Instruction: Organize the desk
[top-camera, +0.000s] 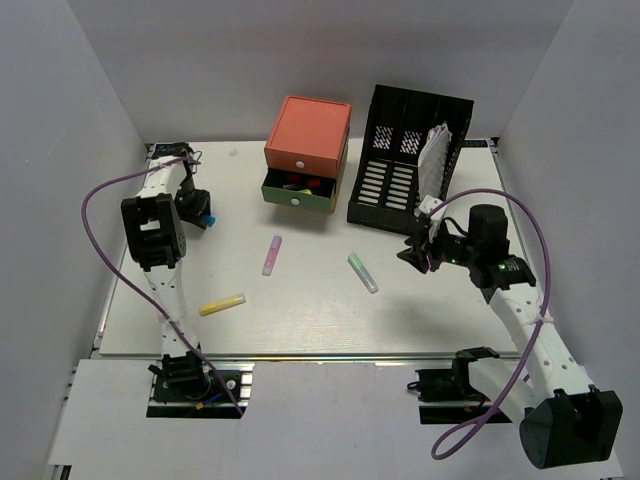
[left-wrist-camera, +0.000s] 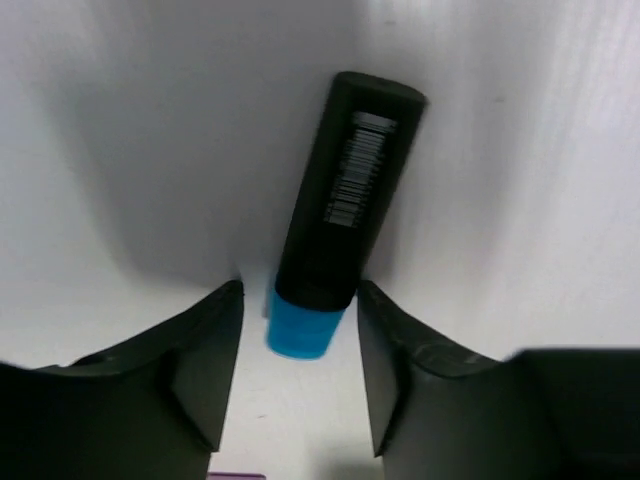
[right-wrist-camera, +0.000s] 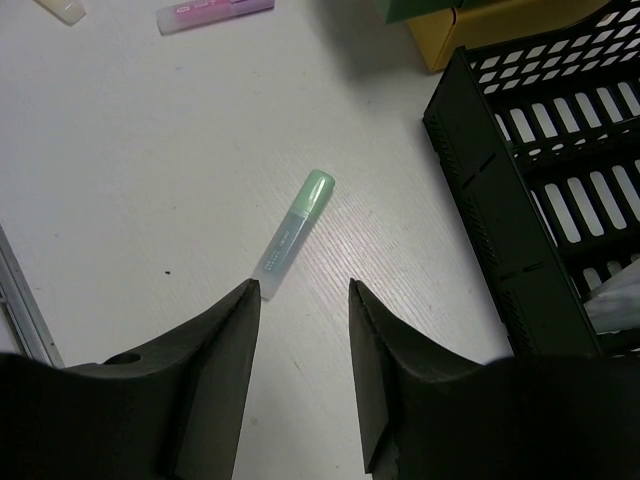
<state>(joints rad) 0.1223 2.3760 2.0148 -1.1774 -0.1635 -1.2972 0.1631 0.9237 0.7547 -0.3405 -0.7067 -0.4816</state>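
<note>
The white desk carries loose pens. At its far left, a black marker with a blue end lies flat, and my left gripper is low over it, open, with a finger on each side of the blue end and a narrow gap at both sides. From above, that gripper is near the left edge. My right gripper hovers open and empty just short of a green highlighter, which also shows in the top view left of the gripper.
A pink highlighter and a yellow one lie mid-desk. An orange, green and yellow drawer box, its green drawer pulled out, stands at the back. A black slotted file rack beside it holds a white crumpled item.
</note>
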